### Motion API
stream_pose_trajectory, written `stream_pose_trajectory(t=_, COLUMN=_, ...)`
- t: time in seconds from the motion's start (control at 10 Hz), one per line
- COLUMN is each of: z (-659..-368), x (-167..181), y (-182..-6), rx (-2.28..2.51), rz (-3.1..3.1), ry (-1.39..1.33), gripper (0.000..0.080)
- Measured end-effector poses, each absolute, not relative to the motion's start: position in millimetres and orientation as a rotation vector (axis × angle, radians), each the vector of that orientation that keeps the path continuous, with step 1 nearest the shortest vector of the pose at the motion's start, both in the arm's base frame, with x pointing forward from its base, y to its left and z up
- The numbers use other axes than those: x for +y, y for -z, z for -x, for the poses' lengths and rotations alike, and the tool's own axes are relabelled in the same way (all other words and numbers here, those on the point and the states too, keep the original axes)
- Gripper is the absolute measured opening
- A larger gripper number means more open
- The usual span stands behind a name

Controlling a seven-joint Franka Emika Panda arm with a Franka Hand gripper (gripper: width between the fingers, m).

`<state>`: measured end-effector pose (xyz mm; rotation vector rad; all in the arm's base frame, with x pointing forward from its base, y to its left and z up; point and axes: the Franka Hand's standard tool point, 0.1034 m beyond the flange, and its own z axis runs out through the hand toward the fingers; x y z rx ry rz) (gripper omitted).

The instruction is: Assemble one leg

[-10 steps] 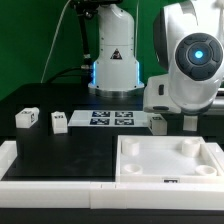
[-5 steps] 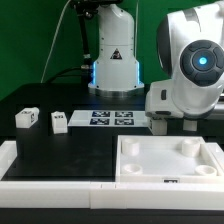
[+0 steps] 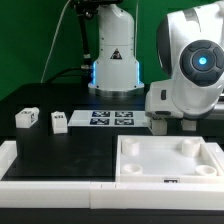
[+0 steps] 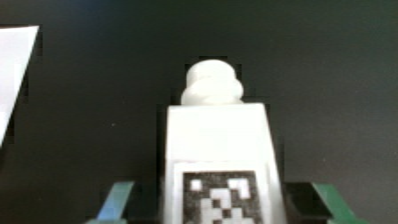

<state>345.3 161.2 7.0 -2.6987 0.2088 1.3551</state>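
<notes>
In the wrist view a white leg [image 4: 219,130] lies on the black table with its rounded peg pointing away and its black-and-white tag near the camera. My gripper [image 4: 221,203] straddles it. The green fingertips [image 4: 121,202] stand on either side against the leg, so it is closed on it. In the exterior view the gripper [image 3: 160,119] is low at this leg [image 3: 158,125], just behind the large white tray-like piece [image 3: 140,160]. Two more legs [image 3: 27,118] [image 3: 59,122] stand at the exterior view's left.
The marker board [image 3: 110,119] lies flat between the left legs and my gripper. A white raised rim [image 3: 20,165] runs along the front left of the table. A white flat edge [image 4: 15,70] shows at the side of the wrist view.
Between one second and half a second ago the arm's wrist shifted a little toward the exterior view's right. Since then nothing has visibly moved. The leg stays on the table.
</notes>
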Motion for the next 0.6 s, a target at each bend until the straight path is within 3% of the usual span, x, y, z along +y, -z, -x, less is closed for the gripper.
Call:
stream_pose_trajectory(t=0.3, z=-347, x=160, y=-9.4, rx=0.205, rz=2.697, ry=-1.353, gripper=0.0286)
stream_pose_trajectory(t=0.6, z=-371, x=154, y=-71.7, rx=0.143, rz=2.663, ry=-1.381, gripper=0.0287)
